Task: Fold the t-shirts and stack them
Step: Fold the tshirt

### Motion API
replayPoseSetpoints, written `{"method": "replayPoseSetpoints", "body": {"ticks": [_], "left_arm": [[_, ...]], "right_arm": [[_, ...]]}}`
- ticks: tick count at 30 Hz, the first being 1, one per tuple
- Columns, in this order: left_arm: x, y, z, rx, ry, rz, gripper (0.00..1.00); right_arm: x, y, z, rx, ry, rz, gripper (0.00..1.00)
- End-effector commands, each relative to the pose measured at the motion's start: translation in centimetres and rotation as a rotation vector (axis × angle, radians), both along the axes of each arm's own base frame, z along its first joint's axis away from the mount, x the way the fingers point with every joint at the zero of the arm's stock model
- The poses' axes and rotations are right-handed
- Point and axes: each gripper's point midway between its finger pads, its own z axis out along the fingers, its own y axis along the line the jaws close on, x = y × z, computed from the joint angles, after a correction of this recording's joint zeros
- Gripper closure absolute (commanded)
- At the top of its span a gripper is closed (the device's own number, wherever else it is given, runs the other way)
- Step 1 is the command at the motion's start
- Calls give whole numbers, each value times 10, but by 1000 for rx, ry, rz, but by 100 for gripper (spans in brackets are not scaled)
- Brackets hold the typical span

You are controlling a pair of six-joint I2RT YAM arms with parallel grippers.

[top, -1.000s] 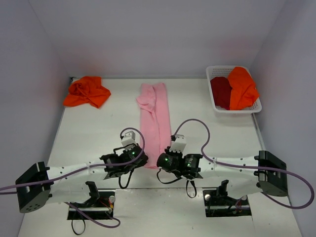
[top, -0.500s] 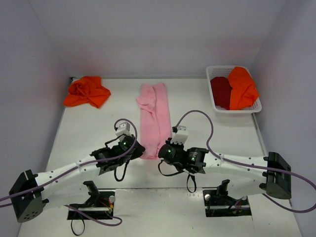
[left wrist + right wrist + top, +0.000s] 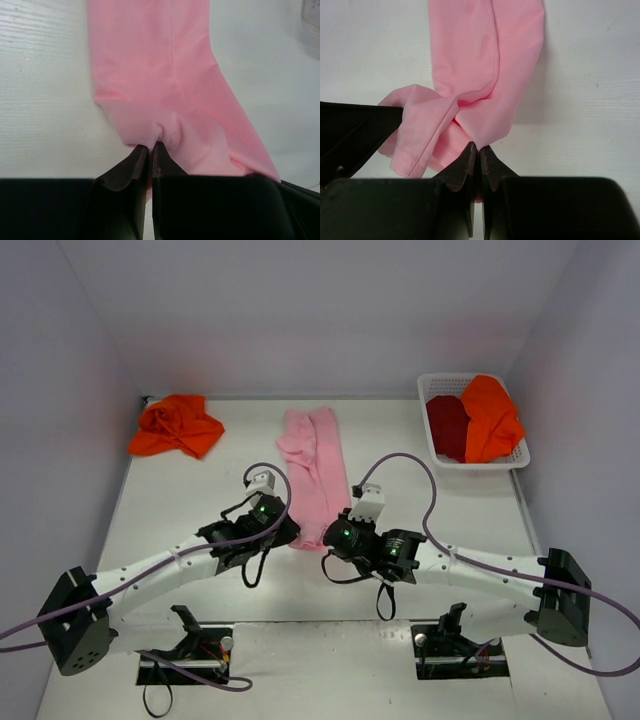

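One pink t-shirt [image 3: 312,475], two orange t-shirts [image 3: 176,427] [image 3: 490,418], seemingly one dark-red t-shirt [image 3: 447,427].

Far end of the pink t-shirt [image 3: 150,60] past both wrist views' top edges; pinched cloth inside left fingers [image 3: 131,170], right fingers [image 3: 465,164].

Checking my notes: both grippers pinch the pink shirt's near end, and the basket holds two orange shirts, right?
Not quite. The top view shows the basket holding one orange shirt and one dark red shirt. The rest is right.
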Motion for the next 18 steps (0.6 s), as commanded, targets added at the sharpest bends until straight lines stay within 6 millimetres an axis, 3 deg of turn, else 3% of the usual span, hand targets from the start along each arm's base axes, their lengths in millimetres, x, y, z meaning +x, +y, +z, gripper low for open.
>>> {"method": "replayPoseSetpoints", "body": {"ticks": [1,9,18], "left_arm": [[23,-14,33,-36,-86,-14,100],[43,-23,39,-28,-95,-24,100],[68,-16,53,-27,-111,-23,100]], "right_arm": [[16,-7,22,-8,-66,-45,100],[28,-7,18,1,-68,-60,100],[52,-3,23,-35,-86,-44,100]]}}
